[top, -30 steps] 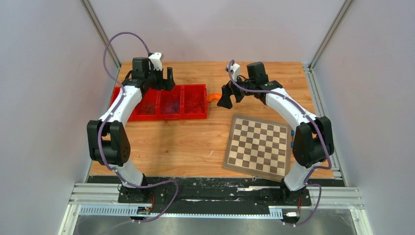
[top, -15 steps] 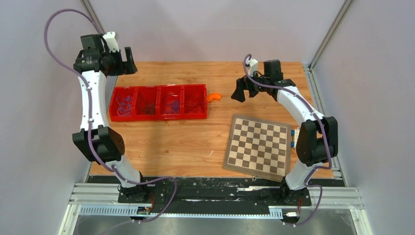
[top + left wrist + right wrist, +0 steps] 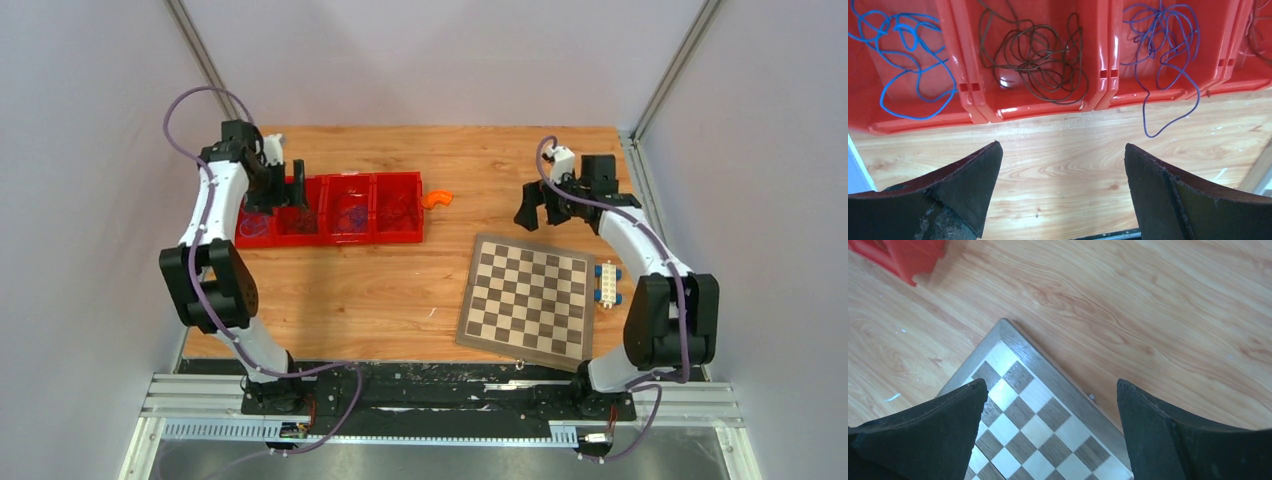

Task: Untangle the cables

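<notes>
Up top, the fixed camera sits high behind the near edge of the table (image 3: 400,290), looking down and forward, far enough out to take in the whole surface. Left wrist camera: tight in, staring past its own left pincer (image 3: 1062,146) at the red tray (image 3: 1038,111) just ahead of the tips. Right wrist camera: equally close, aimed down past the right pincer (image 3: 1051,382) onto the chessboard (image 3: 1023,405) corner between its tips. Overhead shares the tray with the left wrist view and the board with the right.
</notes>
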Tool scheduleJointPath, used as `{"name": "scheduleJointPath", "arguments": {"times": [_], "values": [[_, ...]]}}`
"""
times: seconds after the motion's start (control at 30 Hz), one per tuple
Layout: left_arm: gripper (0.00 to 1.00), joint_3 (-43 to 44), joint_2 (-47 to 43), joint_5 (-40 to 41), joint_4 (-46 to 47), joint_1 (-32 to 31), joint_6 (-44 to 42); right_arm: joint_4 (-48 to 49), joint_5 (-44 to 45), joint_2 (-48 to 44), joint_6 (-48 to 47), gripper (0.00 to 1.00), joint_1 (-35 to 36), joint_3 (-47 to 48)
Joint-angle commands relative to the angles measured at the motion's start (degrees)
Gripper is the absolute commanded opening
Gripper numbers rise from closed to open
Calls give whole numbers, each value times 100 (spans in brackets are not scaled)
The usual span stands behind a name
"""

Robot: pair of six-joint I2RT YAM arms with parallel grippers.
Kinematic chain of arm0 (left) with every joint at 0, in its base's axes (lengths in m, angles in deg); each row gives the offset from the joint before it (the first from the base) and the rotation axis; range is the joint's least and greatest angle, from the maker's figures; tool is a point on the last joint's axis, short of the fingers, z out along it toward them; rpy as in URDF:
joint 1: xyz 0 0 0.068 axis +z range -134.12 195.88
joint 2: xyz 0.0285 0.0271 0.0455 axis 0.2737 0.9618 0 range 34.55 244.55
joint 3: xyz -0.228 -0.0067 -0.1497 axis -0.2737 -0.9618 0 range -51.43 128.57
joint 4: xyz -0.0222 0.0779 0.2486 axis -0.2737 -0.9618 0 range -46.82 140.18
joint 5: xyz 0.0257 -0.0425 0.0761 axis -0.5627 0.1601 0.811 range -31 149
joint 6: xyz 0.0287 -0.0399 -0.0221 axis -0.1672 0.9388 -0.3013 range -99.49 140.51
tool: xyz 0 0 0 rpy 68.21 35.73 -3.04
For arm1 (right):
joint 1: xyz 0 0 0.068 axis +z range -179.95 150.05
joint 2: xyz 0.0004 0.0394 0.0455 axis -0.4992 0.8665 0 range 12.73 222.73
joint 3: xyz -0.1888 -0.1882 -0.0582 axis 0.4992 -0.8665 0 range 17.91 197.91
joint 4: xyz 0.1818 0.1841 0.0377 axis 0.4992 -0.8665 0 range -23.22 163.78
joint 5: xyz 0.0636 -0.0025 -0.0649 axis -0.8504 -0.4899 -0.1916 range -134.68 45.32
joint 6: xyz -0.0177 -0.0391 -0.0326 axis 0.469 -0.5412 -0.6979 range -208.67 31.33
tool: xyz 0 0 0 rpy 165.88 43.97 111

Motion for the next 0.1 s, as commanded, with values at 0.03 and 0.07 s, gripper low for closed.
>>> {"name": "scheduleJointPath", "arguments": {"times": [0.03,0.07], "values": [[100,-121,-444,834,419,-662,-381,189,223,-496,-66,100,-474,-128],[100,-157,-473,991,444,-820,-413,198,218,-538,-66,100,-509,-133]]}}
